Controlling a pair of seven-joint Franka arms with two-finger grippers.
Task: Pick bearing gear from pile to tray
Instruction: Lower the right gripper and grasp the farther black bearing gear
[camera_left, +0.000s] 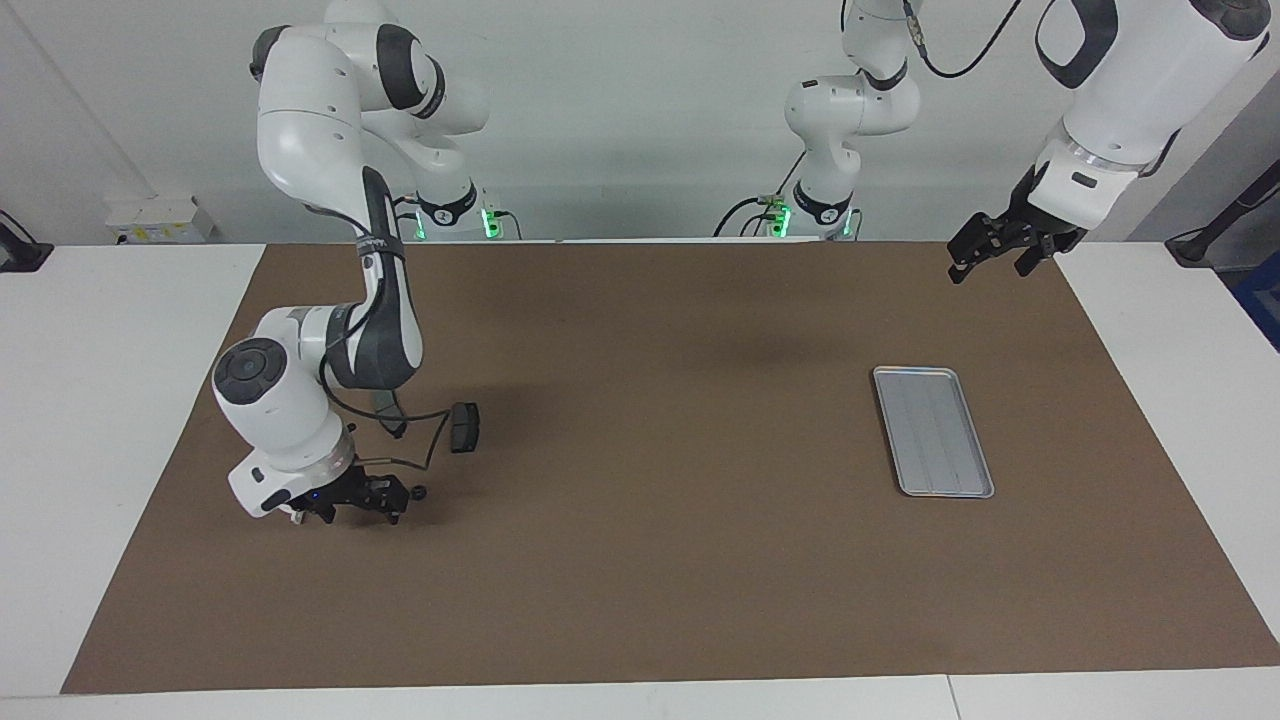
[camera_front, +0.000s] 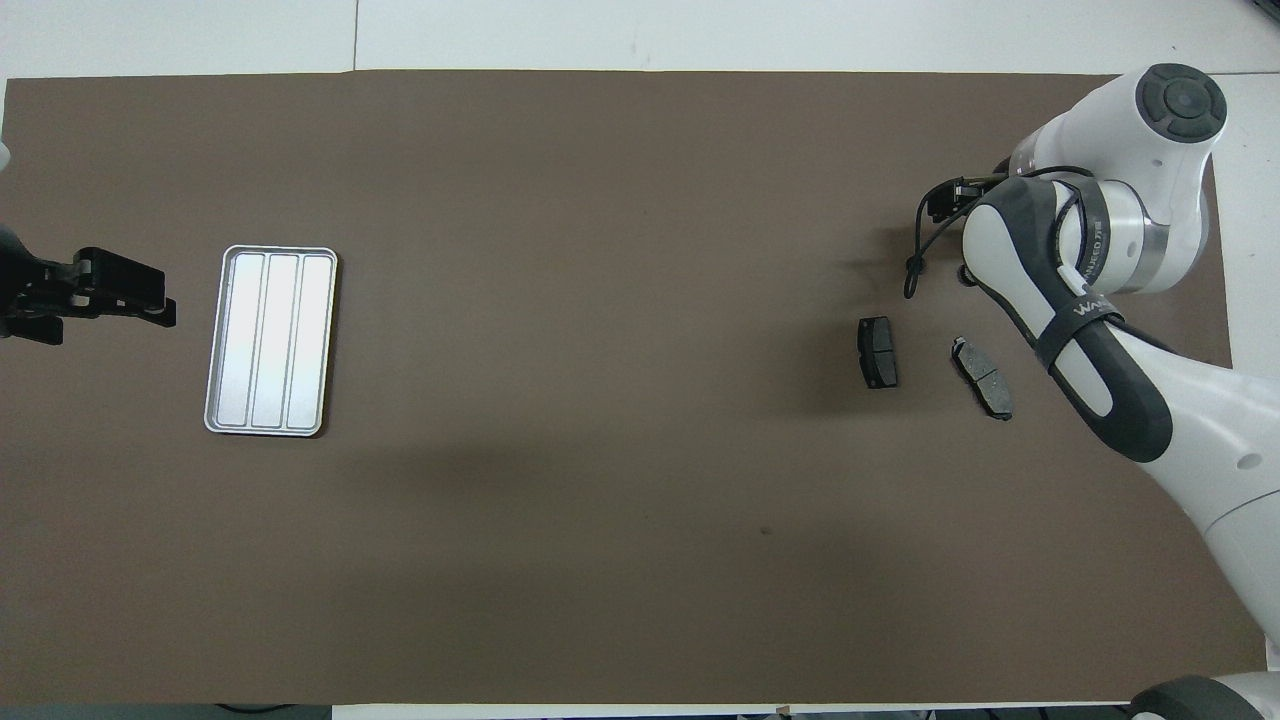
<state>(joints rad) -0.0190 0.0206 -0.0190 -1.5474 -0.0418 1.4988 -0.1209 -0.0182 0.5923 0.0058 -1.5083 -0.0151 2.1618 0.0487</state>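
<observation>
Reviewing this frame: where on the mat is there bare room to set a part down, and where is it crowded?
Bare mat runs from the tray to the brake pad. The tray itself holds nothing. It is crowded at the right arm's end, where the right gripper is low among the pile. The left gripper waits beside the tray.

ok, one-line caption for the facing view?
Right gripper low over the pile's small black parts, left gripper waiting raised near the tray, which holds nothing yet.

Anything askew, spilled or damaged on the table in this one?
Nothing stands out. The tray lies flat and bare at the left arm's end, near the left gripper, which is open. Two brake pads lie flat and apart on the mat. The right gripper is low over the small parts, open, hiding most of them.
</observation>
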